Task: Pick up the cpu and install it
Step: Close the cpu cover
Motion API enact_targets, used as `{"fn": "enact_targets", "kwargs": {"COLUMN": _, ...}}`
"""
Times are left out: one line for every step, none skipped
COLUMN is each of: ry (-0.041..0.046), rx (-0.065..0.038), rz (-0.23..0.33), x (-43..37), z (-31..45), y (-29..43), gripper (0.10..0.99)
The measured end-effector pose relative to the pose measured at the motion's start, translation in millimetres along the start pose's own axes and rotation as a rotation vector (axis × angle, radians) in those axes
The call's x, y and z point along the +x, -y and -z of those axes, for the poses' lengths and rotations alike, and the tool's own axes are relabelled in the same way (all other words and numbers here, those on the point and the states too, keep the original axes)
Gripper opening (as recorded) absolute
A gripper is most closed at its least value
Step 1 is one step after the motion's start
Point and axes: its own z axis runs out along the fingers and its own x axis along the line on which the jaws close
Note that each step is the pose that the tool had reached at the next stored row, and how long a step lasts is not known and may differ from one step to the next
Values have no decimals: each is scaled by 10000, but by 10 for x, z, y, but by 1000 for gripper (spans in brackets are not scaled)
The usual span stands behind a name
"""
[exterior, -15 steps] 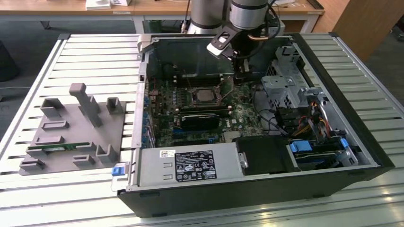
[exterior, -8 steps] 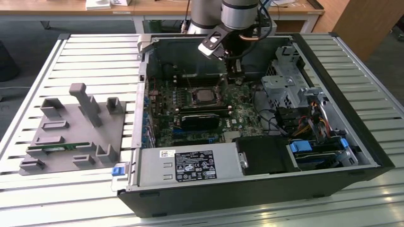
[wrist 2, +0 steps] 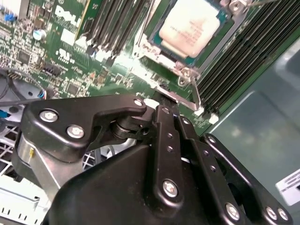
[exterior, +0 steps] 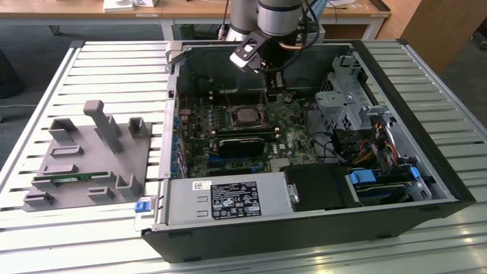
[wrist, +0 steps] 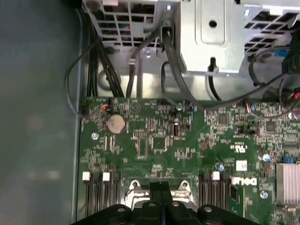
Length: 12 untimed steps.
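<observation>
- Looking at the exterior view, we've got the cpu [exterior: 245, 116] lying flat in its socket [exterior: 228, 116] on the board [exterior: 293, 140]. That's about mid-frame, inside the open case [exterior: 304, 234].
- The gripper [exterior: 275, 91] hangs just up-frame of the chip and toward the exterior view's right, nearer the case's back wall. It's close but apart, not touching.
- In the second wrist view the fingers [wrist 2: 165, 123] run together to a point with nothing visible between them, so we'd call it closed and empty.
- In that view the chip sits straight out ahead of the fingertips, with the socket's metal lever [wrist 2: 197, 96] lying between the two.
- It's square, so there's no real long axis. Its edges look skewed against the line of the fingers.
- Our read: it's seated in the socket, not on the grey tray [exterior: 84, 165] at the exterior view's left, so it isn't picked up now.
</observation>
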Motion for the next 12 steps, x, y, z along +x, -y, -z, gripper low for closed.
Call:
{"fn": "enact_targets", "kwargs": {"ry": 1, "rx": 0, "rz": 0, "x": 1, "z": 0, "y": 16, "gripper": 106}}
{"fn": "enact_targets", "kwargs": {"ry": 0, "rx": 0, "rz": 1, "x": 2, "z": -1, "y": 31, "gripper": 106}}
{"fn": "enact_targets", "kwargs": {"ry": 1, "rx": 0, "rz": 1, "x": 2, "z": -2, "y": 47, "gripper": 106}}
{"fn": "enact_targets", "kwargs": {"ry": 0, "rx": 0, "rz": 0, "x": 2, "z": -4, "y": 64, "gripper": 106}}
{"fn": "enact_targets", "kwargs": {"ry": -1, "rx": -1, "rz": 0, "x": 3, "z": -6, "y": 78, "gripper": 106}}
{"fn": "enact_targets", "kwargs": {"ry": -2, "rx": -2, "rz": 0, "x": 4, "z": -10, "y": 89, "gripper": 106}}
{"fn": "enact_targets", "kwargs": {"ry": -2, "rx": -1, "rz": 0, "x": 4, "z": -16, "y": 96, "gripper": 106}}
{"fn": "enact_targets", "kwargs": {"ry": -1, "rx": -1, "rz": 0, "x": 4, "z": -25, "y": 100, "gripper": 106}}
{"fn": "enact_targets", "kwargs": {"ry": -1, "rx": -1, "rz": 0, "x": 5, "z": -36, "y": 103, "gripper": 106}}
{"fn": "enact_targets", "kwargs": {"ry": 0, "rx": -1, "rz": 0, "x": 5, "z": -45, "y": 108, "gripper": 106}}
{"fn": "enact_targets", "kwargs": {"ry": 0, "rx": 0, "rz": 0, "x": 5, "z": -54, "y": 112, "gripper": 106}}
{"fn": "enact_targets", "kwargs": {"ry": 0, "rx": 0, "rz": 0, "x": 5, "z": -62, "y": 117, "gripper": 106}}
